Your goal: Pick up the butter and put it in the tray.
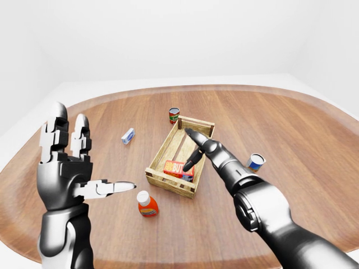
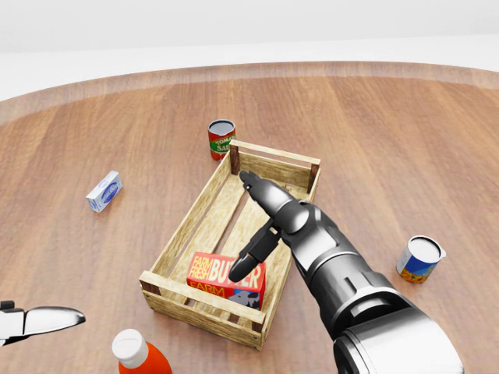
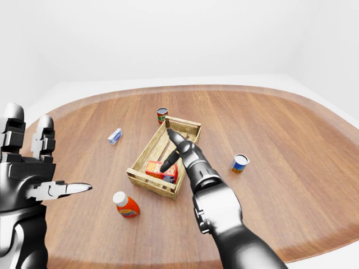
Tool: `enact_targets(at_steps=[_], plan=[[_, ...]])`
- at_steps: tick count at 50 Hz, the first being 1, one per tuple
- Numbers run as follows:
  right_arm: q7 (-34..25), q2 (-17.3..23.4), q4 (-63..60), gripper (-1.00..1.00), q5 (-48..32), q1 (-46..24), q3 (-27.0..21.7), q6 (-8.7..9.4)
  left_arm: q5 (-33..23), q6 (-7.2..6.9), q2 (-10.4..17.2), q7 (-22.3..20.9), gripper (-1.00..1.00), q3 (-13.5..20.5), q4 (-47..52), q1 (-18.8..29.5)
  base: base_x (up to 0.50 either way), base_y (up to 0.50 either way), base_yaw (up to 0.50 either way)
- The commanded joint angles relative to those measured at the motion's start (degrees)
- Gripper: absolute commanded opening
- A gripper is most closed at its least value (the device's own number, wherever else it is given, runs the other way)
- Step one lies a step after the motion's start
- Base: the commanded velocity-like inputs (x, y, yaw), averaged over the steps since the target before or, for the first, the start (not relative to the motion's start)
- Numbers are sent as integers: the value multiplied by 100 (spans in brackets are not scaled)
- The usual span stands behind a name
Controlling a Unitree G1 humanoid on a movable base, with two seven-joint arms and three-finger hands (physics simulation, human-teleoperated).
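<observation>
The butter, a red "Farm Fresh Butter" box, lies inside the wooden slatted tray, at the tray's lower end in my head view, resting on the slats against the near wall. Everything sits on a broad round wooden table, and I place the rest by the tray. My right arm reaches in from the lower right of the head view, and my right hand hangs over the tray's middle with its fingers spread open: one dark finger points down toward the top of the butter, another stretches toward the tray's upper end. I cannot tell whether that lower fingertip touches the box. My left hand is raised well to the left of the tray in the left-eye view, fingers open and upright, thumb pointing toward the tray, holding nothing. A tomato can stands just beyond the tray's upper left corner. A blue and white can stands to the tray's right, well apart. An orange bottle with a white cap stands just below the tray's lower left corner. A small blue and white carton lies to the tray's left.
</observation>
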State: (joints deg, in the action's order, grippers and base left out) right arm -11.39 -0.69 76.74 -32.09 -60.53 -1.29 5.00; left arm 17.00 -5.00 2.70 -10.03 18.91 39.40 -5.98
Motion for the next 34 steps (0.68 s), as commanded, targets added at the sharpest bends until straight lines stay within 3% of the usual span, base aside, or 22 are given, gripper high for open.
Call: enact_targets(at_steps=[1, 5, 17, 26, 34], plan=[[-77, 116, -414, 100, -46, -327, 225, 0, 40, 0, -1, 10, 100, 43, 147, -2, 0, 0, 0], [-138, 198, -686, 100, -61, -313, 289, 0, 58, 0, 3, 17, 100, 66, 165, 16, 0, 0, 0], [-1104, 359, -4024, 100, -538, 780, 527, 0, 28, 0, -9, -4, 100, 45, 117, 5, 0, 0, 0], [-2224, 246, -7749, 100, -1322, 2291, 748, 0, 54, 0, -12, -20, 100, 63, 166, -19, 0, 0, 0], [-2856, 383, -9876, 100, -1999, 3481, 736, 0, 31, 0, -27, -25, 100, 55, 194, -32, 0, 0, 0]])
